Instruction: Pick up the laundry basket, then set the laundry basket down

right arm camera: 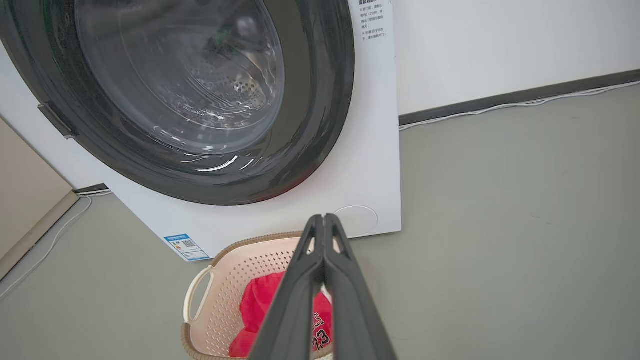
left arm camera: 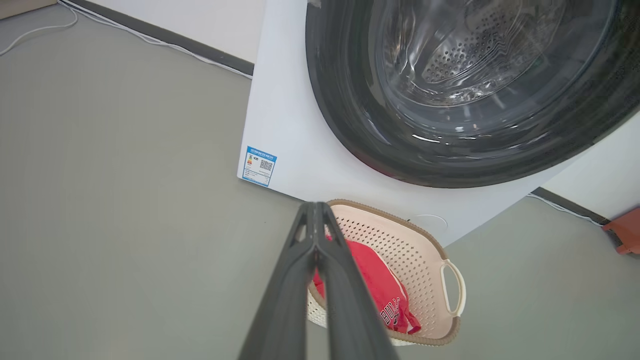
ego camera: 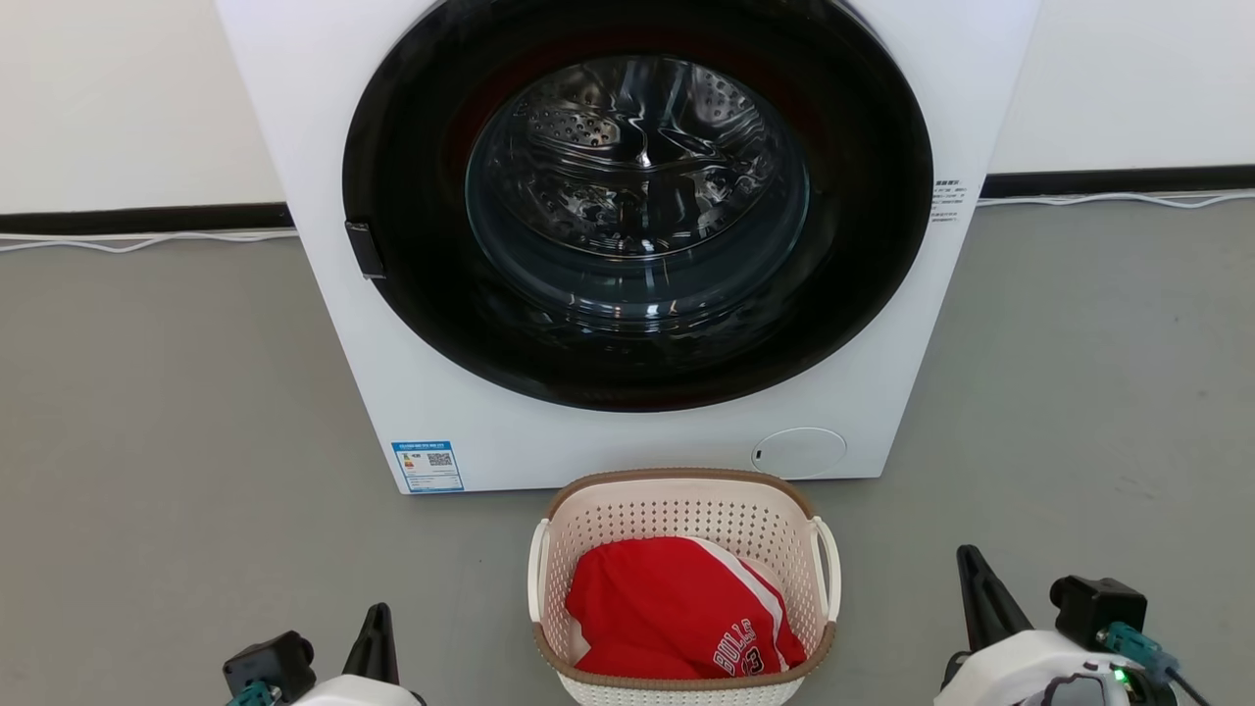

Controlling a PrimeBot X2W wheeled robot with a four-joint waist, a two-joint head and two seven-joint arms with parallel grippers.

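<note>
The laundry basket (ego camera: 686,510), cream-white and perforated with a brown woven rim and white loop handles, stands on the grey floor right in front of the washing machine. A red jersey (ego camera: 677,608) lies inside it. My left gripper (ego camera: 376,620) sits low at the basket's left, shut and empty, well apart from the handle. My right gripper (ego camera: 971,569) is at the basket's right, also shut on nothing. In the left wrist view the shut fingers (left arm camera: 315,207) rise in front of the basket (left arm camera: 425,265); in the right wrist view the shut fingers (right arm camera: 324,220) cross the basket (right arm camera: 240,270).
The white washing machine (ego camera: 490,431) with its closed round dark door (ego camera: 637,206) stands directly behind the basket. A white wall with black skirting and a white cable (ego camera: 147,240) runs behind. Open grey floor lies on both sides. An orange object (left arm camera: 625,232) shows at far right.
</note>
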